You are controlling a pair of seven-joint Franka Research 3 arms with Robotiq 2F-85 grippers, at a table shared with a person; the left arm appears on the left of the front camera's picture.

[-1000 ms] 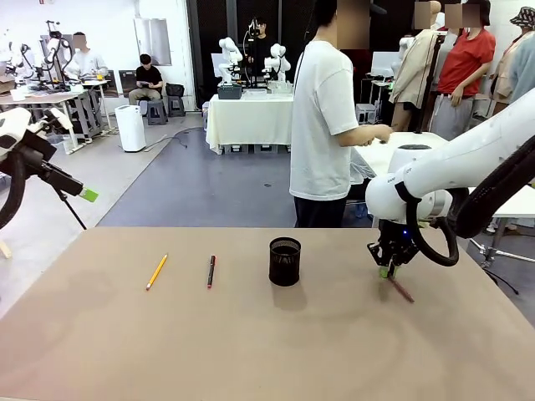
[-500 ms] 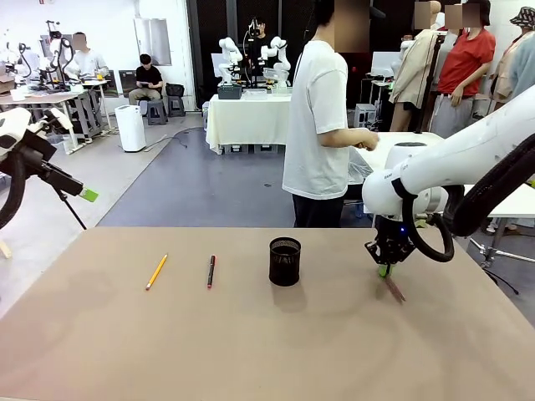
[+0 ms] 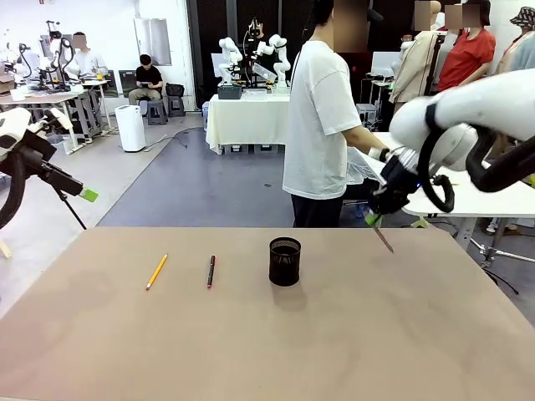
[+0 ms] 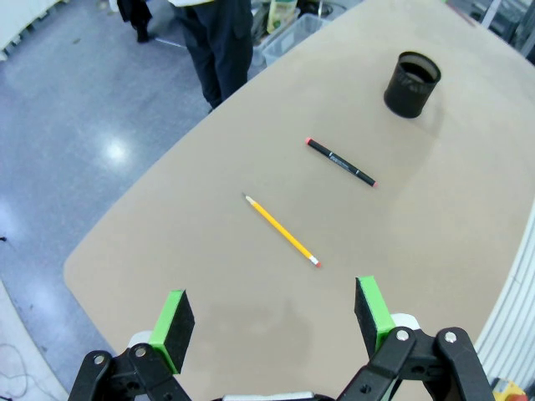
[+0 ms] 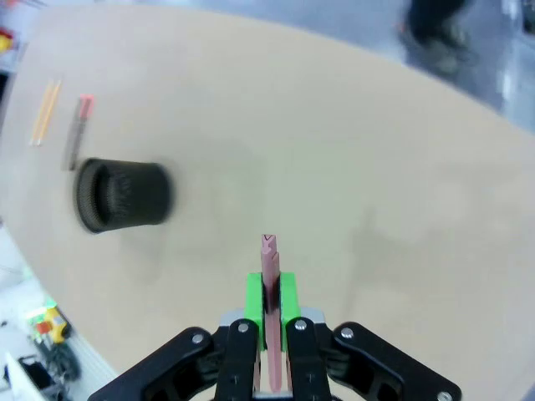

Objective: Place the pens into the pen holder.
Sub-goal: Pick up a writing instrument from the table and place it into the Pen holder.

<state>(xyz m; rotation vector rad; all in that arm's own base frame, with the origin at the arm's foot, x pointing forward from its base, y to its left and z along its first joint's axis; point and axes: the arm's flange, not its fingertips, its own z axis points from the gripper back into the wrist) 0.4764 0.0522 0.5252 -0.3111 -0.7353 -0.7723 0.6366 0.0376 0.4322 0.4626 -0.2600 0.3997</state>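
Gripping the brown pen (image 5: 268,251), the right tool (image 5: 270,288) is pinching it tight between its green pads, clear above the desk (image 3: 267,351) at 2 o'clock from the holder (image 3: 284,261). The left tool (image 4: 276,313) is hanging wide open, holding nothing, off the desk's 9 o'clock side. At 9 o'clock from the holder, the black-red pen (image 3: 211,271) and the pencil (image 3: 156,271) are lying apart on the tan surface. A person (image 3: 322,125) is standing at 12 o'clock beyond the far edge.
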